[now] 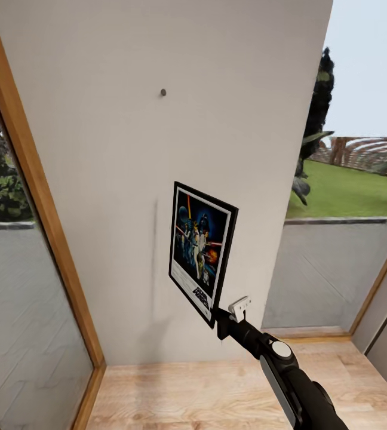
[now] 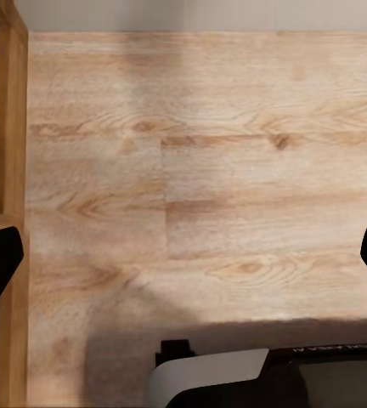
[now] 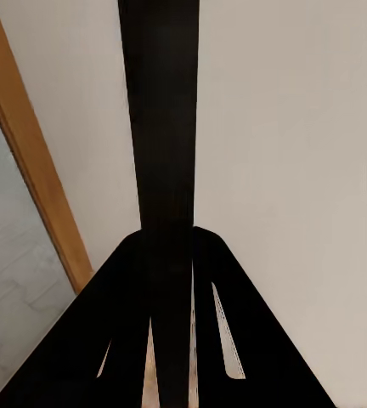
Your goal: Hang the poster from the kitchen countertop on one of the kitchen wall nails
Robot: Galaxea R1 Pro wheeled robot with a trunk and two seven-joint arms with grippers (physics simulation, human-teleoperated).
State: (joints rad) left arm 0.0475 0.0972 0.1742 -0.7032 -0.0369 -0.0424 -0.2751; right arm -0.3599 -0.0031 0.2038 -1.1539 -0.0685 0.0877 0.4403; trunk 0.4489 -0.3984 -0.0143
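Observation:
The poster (image 1: 200, 251) hangs in the air in front of the pale wall (image 1: 98, 179), upright and slightly tilted, its Star Wars art facing me. My right gripper (image 1: 222, 322) is shut on its lower right corner. In the right wrist view the poster (image 3: 162, 110) shows edge-on as a black strip rising between the dark fingers (image 3: 107, 340). A wall nail (image 1: 163, 92), a tiny dark peg, sticks out of the wall well above the poster and a little to its left. My left gripper (image 2: 183, 255) is open over the wood floor, holding nothing. The kitchen countertop is out of view.
Wood-framed glass panels flank the wall, one on the left (image 1: 35, 179) and one on the right (image 1: 337, 263). Light plank floor (image 1: 217, 394) runs along the wall's foot. The robot's own base (image 2: 260, 378) shows under the left gripper.

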